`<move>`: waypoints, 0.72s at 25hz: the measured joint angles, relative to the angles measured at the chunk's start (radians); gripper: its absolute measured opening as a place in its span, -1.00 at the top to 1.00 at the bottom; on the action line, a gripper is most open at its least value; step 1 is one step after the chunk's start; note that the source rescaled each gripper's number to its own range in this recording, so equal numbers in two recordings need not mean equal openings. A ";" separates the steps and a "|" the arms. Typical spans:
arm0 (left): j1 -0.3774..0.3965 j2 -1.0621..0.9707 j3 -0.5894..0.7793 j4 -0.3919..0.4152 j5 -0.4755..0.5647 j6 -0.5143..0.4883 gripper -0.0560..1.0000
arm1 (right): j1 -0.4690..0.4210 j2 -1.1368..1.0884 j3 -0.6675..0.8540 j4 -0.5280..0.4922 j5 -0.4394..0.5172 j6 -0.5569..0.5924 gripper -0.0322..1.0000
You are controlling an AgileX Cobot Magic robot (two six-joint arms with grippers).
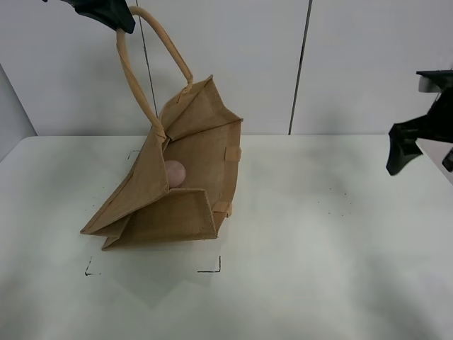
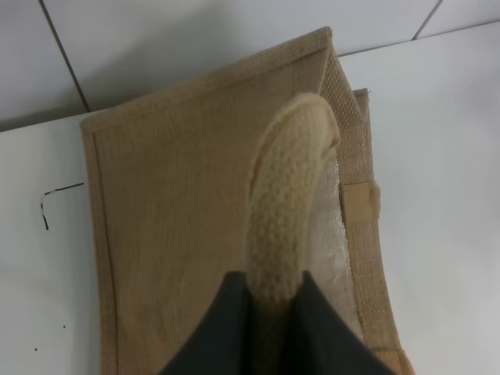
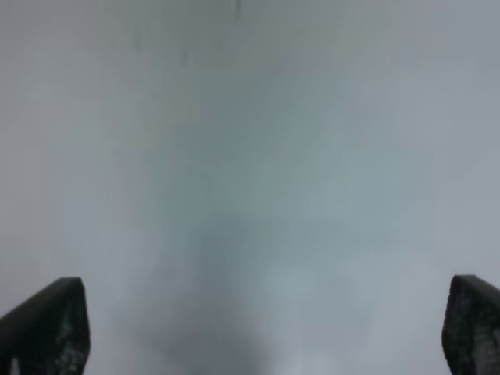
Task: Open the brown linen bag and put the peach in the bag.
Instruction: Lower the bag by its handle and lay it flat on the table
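Observation:
The brown linen bag stands on the white table, left of centre, its mouth pulled open towards the camera. The peach lies inside it, partly hidden by the front panel. My left gripper is at the top left, shut on one light-tan loop handle and holds it up high. The left wrist view shows the handle clamped between the dark fingers above the bag. My right gripper hangs open and empty at the far right, well away from the bag; its wide-apart fingertips show over bare table.
Black corner marks on the table outline a square around the bag. A pale panelled wall stands behind the table. The table surface extends to the right and front of the bag.

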 joint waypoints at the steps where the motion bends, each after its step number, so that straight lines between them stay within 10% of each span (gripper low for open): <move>1: 0.000 0.000 0.000 0.000 0.000 0.000 0.89 | 0.000 -0.062 0.061 0.000 0.000 -0.003 -1.00; 18: 0.000 0.000 0.000 0.000 0.000 0.000 0.89 | 0.000 -1.077 0.795 -0.008 -0.168 -0.008 -1.00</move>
